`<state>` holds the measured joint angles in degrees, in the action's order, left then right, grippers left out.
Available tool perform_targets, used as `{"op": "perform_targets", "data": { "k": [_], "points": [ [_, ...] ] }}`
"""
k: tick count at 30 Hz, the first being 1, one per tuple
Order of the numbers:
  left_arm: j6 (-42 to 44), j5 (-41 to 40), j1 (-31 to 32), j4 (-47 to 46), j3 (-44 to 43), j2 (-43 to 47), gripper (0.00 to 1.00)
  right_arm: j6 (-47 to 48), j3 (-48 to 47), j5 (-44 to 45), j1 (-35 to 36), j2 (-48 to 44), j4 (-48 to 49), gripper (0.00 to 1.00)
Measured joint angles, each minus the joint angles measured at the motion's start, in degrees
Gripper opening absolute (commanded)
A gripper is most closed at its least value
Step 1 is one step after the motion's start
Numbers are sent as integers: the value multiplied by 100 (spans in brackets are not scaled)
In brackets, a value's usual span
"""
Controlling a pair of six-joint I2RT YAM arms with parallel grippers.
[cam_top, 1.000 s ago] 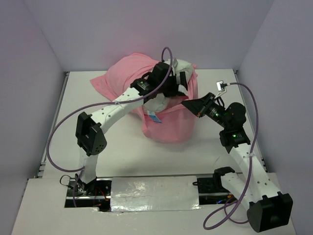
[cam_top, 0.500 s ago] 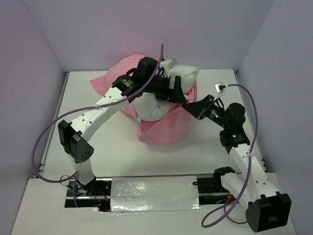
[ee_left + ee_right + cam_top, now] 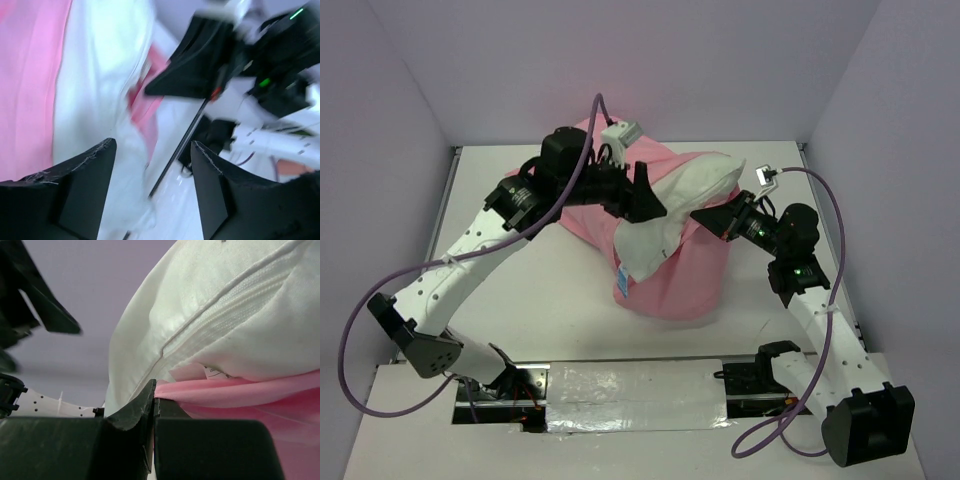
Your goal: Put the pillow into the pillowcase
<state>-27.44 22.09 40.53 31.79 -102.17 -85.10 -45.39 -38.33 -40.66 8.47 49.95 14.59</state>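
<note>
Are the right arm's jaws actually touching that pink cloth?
Touching. The right wrist view shows the right jaws shut on an edge of the pillowcase, the pink fabric running straight out from between them, under the pillow.

the plump white pillow (image 3: 672,205) sits tilted, left part inside the rumpled shiny pink pillowcase (image 3: 670,285), upper and lower corners poking out.

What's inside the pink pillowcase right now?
The white pillow sits partly inside the pillowcase; one end sticks out. How deep the rest reaches is hidden by pink fabric.
</note>
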Motion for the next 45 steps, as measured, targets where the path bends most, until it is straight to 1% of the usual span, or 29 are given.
{"op": "perform_targets", "data": {
  "k": [2, 3, 4, 6, 7, 8, 9, 10, 11, 12, 13, 14, 16, 19, 23, 27, 31, 33, 39, 43, 45],
  "points": [
    [59, -164, 4, 138, 544, 254, 71, 13, -13, -4, 0, -13, -4, 0],
    [92, -216, 20, 203, 662, 249, 69, 11, -13, -9, 0, -20, -2, 0],
    [164, -267, 57, 258, 693, 142, 63, 7, -13, -20, 0, -24, -2, 0],
    [212, -426, 133, 275, 562, -208, 55, 7, -13, -44, 0, -33, 0, 0],
    [243, -503, 162, 278, 431, -474, 47, 7, -13, -52, 0, -37, 0, 0],
    [278, -579, 186, 297, 264, -726, 45, 7, -13, -57, 0, -50, -2, 0],
    [317, -654, 205, 297, 92, -981, 40, 9, -13, -57, 0, -72, -13, 0],
    [328, -750, 210, 319, -111, -1296, 24, 7, -13, -63, 0, -101, -26, 0],
    [365, -844, 205, 433, -422, -1644, 17, -11, -13, -72, -2, -138, -44, 0],
    [328, -920, 195, 472, -645, -1932, 2, -37, -13, -74, -15, -184, -52, 0],
    [286, -1005, 164, 527, -857, -2240, 0, -90, -9, -76, -31, -232, -48, 0],
    [278, -1093, 138, 564, -986, -2483, 0, -151, 15, -76, -42, -297, -17, 0],
    [146, -1309, 83, 551, -957, -2765, 0, -286, 52, -103, -44, -431, 2, 0],
    [-245, -1464, -31, 367, -588, -2855, 0, -527, 96, -260, 33, -498, 138, 0],
    [-850, -1862, -92, 76, -601, -3014, 0, -990, 227, -415, 142, -483, 570, 0],
    [-1567, -2310, -101, 13, -1014, -3392, 0, -1397, 236, -415, 155, -437, 944, 0],
    [-2328, -2691, -105, 92, -1539, -3816, 0, -1639, 350, -391, 234, -444, 1113, 0],
    [-2638, -2736, -107, 173, -1718, -3954, 0, -1598, 476, -348, 240, -566, 920, 0],
    [-3254, -3014, -114, 595, -2092, -4188, 0, -986, 503, -48, 354, -1121, -68, 0],
    [-3543, -3021, -186, 831, -2253, -4295, 0, -444, 501, 11, 693, -1099, -684, 0],
    [-3626, -3064, -225, 935, -2275, -4319, 0, -326, 531, 26, 920, -960, -695, 0]
  ]
}}
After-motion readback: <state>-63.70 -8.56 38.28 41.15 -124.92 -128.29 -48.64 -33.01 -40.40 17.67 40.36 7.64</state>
